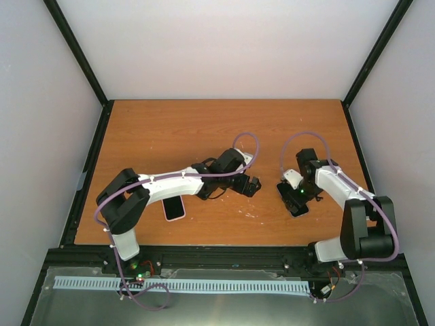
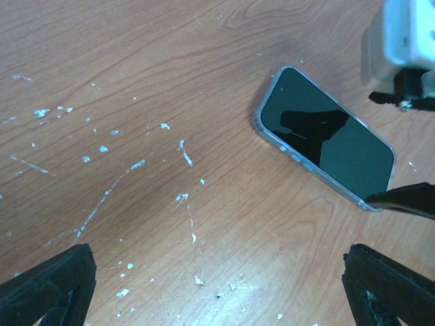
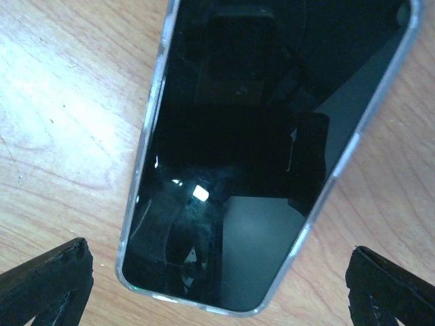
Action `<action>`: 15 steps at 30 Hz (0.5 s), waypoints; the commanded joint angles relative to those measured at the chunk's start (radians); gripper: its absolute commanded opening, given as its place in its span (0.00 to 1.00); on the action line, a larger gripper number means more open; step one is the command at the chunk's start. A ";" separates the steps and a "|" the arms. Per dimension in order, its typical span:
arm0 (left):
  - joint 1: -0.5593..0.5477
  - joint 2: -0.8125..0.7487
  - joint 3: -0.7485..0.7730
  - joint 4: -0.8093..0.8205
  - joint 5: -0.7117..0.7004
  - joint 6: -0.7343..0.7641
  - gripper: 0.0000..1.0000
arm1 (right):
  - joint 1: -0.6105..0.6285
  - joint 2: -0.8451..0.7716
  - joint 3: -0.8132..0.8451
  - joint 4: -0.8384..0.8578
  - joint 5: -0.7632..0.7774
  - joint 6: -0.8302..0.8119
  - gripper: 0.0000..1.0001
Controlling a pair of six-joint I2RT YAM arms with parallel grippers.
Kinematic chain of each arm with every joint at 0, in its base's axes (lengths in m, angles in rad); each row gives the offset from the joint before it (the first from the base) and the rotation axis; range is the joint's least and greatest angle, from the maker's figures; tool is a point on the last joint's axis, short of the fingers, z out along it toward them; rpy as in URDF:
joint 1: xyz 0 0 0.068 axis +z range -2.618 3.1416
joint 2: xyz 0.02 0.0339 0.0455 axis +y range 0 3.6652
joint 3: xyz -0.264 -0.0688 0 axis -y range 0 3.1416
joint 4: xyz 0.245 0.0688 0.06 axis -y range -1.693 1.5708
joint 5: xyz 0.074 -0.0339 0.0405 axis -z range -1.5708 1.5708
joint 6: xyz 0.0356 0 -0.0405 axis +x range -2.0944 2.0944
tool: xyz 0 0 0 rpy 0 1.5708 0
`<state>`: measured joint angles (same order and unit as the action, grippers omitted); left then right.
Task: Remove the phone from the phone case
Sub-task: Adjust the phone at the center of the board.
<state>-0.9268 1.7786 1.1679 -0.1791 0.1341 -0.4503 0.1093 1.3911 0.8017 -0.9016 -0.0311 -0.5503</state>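
A black phone in a clear, grey-rimmed case lies flat, screen up, on the wooden table. It also shows in the top view and in the left wrist view. My right gripper is open and hovers straight over the phone's lower end, its fingers apart on either side, not touching it. My left gripper is open and empty over bare table, to the left of the phone; in the top view it faces the right gripper.
A pink-edged phone-shaped item lies on the table under the left arm's forearm. White flecks and scratches mark the wood. Black frame rails edge the table, and a white ridged strip lies in front.
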 commanded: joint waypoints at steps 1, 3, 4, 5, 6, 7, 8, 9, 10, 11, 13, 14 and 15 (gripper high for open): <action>0.000 0.004 0.024 0.026 -0.007 -0.028 0.99 | 0.045 0.042 0.023 0.013 0.017 0.044 1.00; 0.000 0.004 0.025 0.026 -0.009 -0.027 0.99 | 0.055 0.071 0.032 0.016 0.019 0.050 1.00; 0.001 0.005 0.028 0.026 -0.012 -0.027 0.99 | 0.057 0.083 0.038 0.016 0.022 0.054 1.00; 0.000 0.007 0.030 0.026 -0.012 -0.027 0.99 | 0.059 0.099 0.045 0.014 0.021 0.057 1.00; 0.000 0.009 0.031 0.026 -0.009 -0.027 0.99 | 0.060 0.116 0.053 0.013 0.018 0.059 1.00; 0.000 0.010 0.033 0.026 -0.006 -0.029 1.00 | 0.062 0.126 0.057 0.013 0.018 0.061 1.00; 0.000 0.011 0.032 0.026 -0.005 -0.034 1.00 | 0.064 0.134 0.058 0.015 0.024 0.065 1.00; 0.001 0.011 0.032 0.026 -0.010 -0.043 1.00 | 0.069 0.140 0.059 0.019 0.034 0.070 1.00; 0.000 0.010 0.030 -0.004 -0.021 -0.049 1.00 | 0.072 0.142 0.059 0.024 0.047 0.077 1.00; 0.000 0.008 0.026 -0.012 -0.034 -0.054 0.99 | 0.075 0.145 0.059 0.031 0.066 0.086 1.00; 0.000 0.004 0.019 -0.017 -0.049 -0.055 0.99 | 0.079 0.148 0.059 0.044 0.095 0.099 1.00; 0.000 0.003 0.018 -0.017 -0.048 -0.052 1.00 | 0.079 0.150 0.058 0.050 0.102 0.103 1.00; 0.000 0.005 0.018 -0.018 -0.046 -0.051 0.99 | 0.080 0.153 0.058 0.052 0.109 0.106 1.00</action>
<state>-0.9268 1.7805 1.1679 -0.1844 0.1131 -0.4816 0.1768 1.5330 0.8391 -0.8768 0.0200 -0.4793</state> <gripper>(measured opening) 0.995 0.998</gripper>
